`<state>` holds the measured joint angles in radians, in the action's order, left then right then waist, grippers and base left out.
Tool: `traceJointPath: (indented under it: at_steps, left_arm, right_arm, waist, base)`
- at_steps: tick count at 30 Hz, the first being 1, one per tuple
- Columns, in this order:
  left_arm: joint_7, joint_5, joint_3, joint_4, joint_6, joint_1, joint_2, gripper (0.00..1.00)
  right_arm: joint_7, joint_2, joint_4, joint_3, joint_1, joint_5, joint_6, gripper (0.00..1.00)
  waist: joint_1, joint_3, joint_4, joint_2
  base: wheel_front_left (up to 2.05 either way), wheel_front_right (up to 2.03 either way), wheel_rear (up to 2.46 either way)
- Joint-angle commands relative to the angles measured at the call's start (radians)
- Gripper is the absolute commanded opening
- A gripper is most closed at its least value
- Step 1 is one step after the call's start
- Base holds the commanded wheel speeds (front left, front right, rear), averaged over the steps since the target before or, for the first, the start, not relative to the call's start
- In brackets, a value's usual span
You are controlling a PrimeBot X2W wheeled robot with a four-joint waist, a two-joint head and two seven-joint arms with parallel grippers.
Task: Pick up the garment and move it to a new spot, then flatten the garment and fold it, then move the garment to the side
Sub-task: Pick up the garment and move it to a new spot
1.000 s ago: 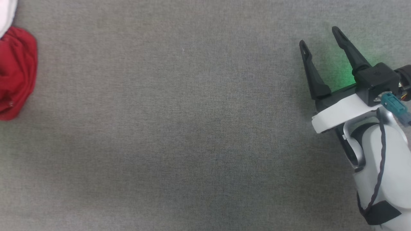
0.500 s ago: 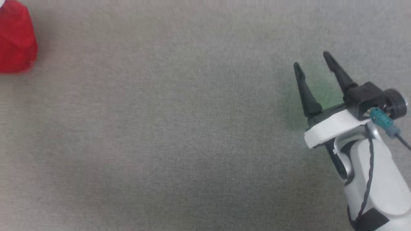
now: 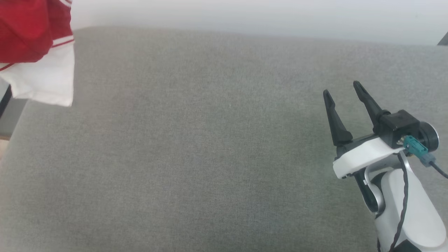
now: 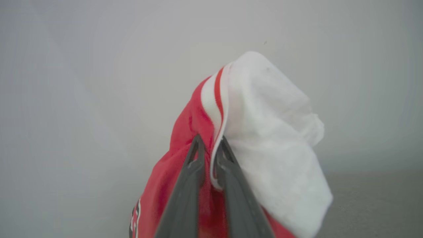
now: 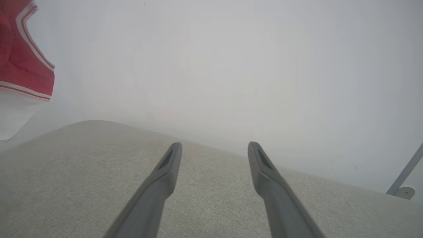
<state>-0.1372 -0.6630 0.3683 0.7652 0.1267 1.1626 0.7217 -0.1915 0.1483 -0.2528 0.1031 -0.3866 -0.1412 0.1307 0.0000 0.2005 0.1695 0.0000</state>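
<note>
1. Head view: one shirt (image 3: 35, 52) hangs bunched, white sleeve lowest, well to the left of the right gripper (image 3: 342, 88). Its jaws stand spread and empty over the grey cushion (image 3: 196, 157).
2. Left wrist view: the left gripper (image 4: 210, 138) pinches the shirt at the red-white seam, and the cloth runs lengthwise past its tips.
3. Right wrist view: the shirt is up and left of the parted jaws.

The head camera looks forward and down from high up onto the grey cushion (image 3: 196, 157), with the pale wall (image 3: 245, 15) along the top. The right wrist camera sits low and near that same cushion, looking along the right gripper (image 5: 214, 144) toward that wall. The left wrist camera is very close to the garment (image 4: 264, 132), perhaps higher up. All three see the garment.
</note>
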Motion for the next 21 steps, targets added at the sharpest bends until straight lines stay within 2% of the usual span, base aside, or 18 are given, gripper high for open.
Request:
traceJointPath:
  at_steps: [1, 8, 16, 21]
  left_arm:
    - [-0.015, -0.001, 0.004, -0.041, -0.009, -0.021, 0.007, 0.00]
    - [-0.123, -0.026, 0.006, -0.317, -0.081, -0.131, 0.045, 0.00]
    - [-0.243, -0.048, -0.002, -0.638, -0.205, -0.278, 0.095, 0.00]
    - [-0.301, -0.058, 0.009, -0.779, -0.257, -0.337, 0.101, 0.00]
  right_arm:
    - [-0.008, -0.003, 0.002, -0.003, 0.016, -0.005, 0.000, 1.00]
    - [-0.018, -0.010, 0.005, -0.023, 0.033, -0.013, 0.000, 1.00]
    - [-0.029, -0.015, 0.009, -0.045, 0.044, -0.017, 0.000, 1.00]
    - [-0.035, -0.018, 0.012, -0.069, 0.054, -0.018, 0.000, 1.00]
  waist:
    - [0.0000, -0.021, -0.004, 0.0000]
    - [0.0000, -0.052, -0.058, 0.0000]
    - [0.0000, -0.053, -0.175, 0.0000]
    - [0.0000, -0.045, -0.246, 0.0000]
  base:
    - [0.00, 0.00, 0.00]
    - [0.00, 0.00, 0.00]
    - [0.00, 0.00, 0.00]
    - [0.00, 0.00, 0.00]
